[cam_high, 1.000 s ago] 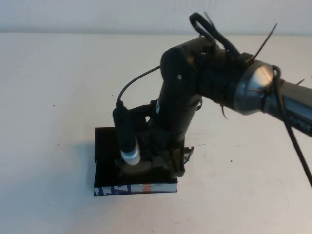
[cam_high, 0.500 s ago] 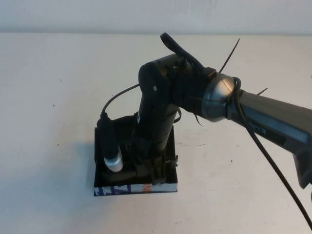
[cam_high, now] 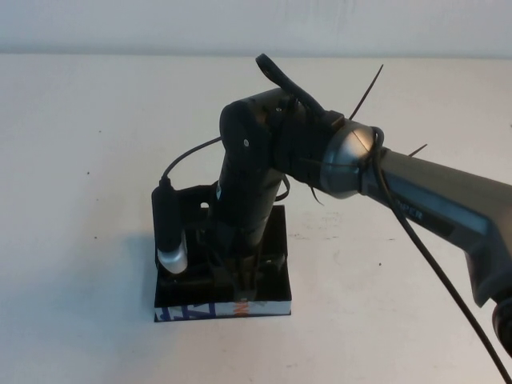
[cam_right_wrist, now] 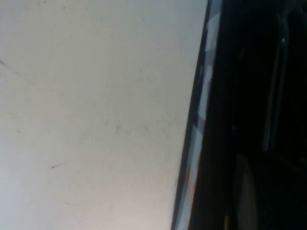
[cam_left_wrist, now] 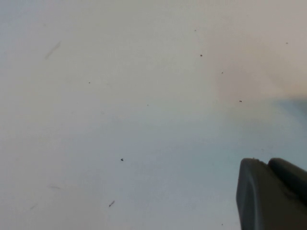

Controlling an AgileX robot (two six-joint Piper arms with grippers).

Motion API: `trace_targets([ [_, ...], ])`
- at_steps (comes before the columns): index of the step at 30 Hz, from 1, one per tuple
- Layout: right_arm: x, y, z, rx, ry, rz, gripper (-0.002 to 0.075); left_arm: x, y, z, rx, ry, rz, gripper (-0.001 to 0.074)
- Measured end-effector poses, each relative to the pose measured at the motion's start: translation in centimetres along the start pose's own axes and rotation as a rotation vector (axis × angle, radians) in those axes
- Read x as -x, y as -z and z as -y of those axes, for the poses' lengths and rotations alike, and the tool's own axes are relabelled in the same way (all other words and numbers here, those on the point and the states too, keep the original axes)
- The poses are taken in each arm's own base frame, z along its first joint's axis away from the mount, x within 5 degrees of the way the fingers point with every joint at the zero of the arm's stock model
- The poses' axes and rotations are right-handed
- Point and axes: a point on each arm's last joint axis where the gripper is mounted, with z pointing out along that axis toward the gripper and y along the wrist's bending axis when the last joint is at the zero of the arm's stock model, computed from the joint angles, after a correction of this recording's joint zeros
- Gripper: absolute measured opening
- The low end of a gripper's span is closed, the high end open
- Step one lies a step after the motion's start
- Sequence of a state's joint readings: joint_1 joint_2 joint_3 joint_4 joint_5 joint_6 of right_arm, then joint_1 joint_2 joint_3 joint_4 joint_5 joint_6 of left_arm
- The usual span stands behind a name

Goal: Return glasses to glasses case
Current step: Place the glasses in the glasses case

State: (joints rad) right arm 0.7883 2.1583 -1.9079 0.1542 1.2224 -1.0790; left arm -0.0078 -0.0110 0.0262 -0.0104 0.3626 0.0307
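Observation:
The glasses case is a flat black box low in the middle of the table, its white side with blue and orange marks facing me. My right gripper reaches down into or onto the case from the right, and the arm covers most of it. The glasses are hidden under the arm and gripper. The right wrist view shows the case's printed white side next to dark black surfaces. My left gripper shows only in the left wrist view, over bare table, away from the case.
The white table stretches bare to the left, right and back of the case. The right arm's cables hang over the table's right side. A wall runs along the table's back edge.
My right arm has swung left and lower over the case. Its wrist camera tube has moved to the case's left edge. The case has stayed where it was.

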Motion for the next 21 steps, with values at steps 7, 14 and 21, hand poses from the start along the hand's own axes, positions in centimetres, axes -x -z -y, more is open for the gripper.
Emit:
trace_targets([
  [7, 0.00, 0.00, 0.00, 0.000, -0.037, 0.000, 0.0005, 0.00, 0.00, 0.00, 0.000, 0.000, 0.000, -0.0001],
  [14, 0.17, 0.00, -0.09, 0.011, -0.083, 0.018, 0.0005, 0.00, 0.00, 0.00, 0.000, 0.000, 0.000, -0.0001],
  [21, 0.20, 0.00, -0.11, 0.013, -0.115, 0.022, 0.0005, 0.00, 0.00, 0.00, 0.000, 0.000, 0.000, -0.0001],
])
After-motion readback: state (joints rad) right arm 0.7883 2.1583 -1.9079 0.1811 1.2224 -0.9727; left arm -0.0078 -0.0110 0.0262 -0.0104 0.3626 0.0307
